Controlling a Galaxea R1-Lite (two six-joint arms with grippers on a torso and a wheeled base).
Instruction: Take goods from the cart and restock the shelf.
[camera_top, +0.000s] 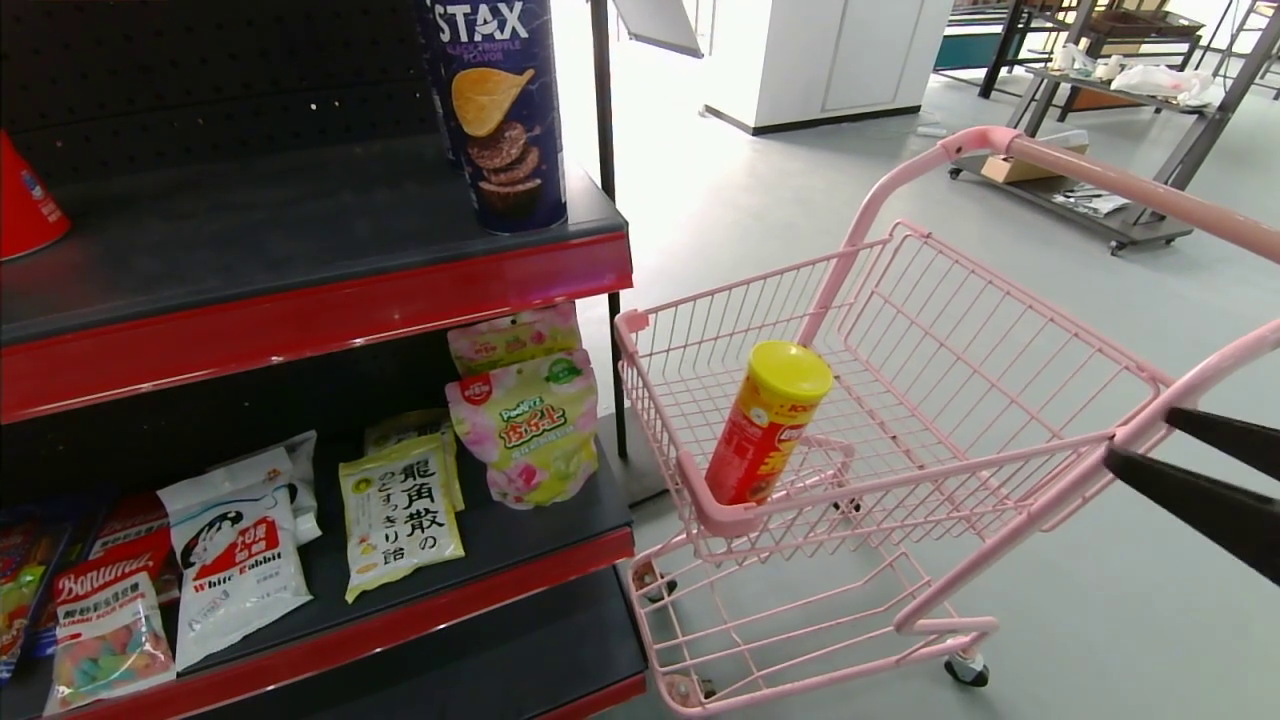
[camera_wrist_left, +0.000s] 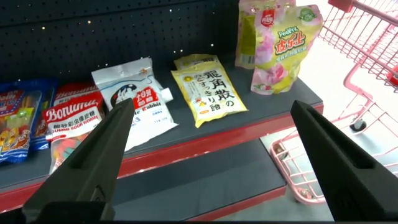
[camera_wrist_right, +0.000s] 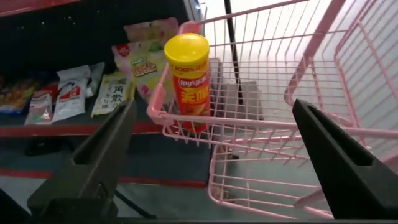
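Both arms' black jaws spread, yellow-lidded cylindrical can (camera_top: 765, 425) in pink wire cart (camera_top: 1120, 183)

White cabinet (camera_top: 830, 60): on the grey floor (camera_top: 1100, 620), well beyond the right gripper (camera_top: 1140, 436). Wheeled rack (camera_top: 1135, 228): also well beyond, carrying a cardboard box (camera_top: 1012, 166) and papers (camera_top: 1092, 200).

Black two-pronged left gripper (camera_wrist_left: 211, 106): jaws spread wide, long & tapered, tips approx level w/ each other, angled fwd & down. Black two-pronged right gripper (camera_wrist_right: 214, 104): jaws also wide apart, same splayed pose. In head view it sits low on robot's right, tips pointing inward-left.
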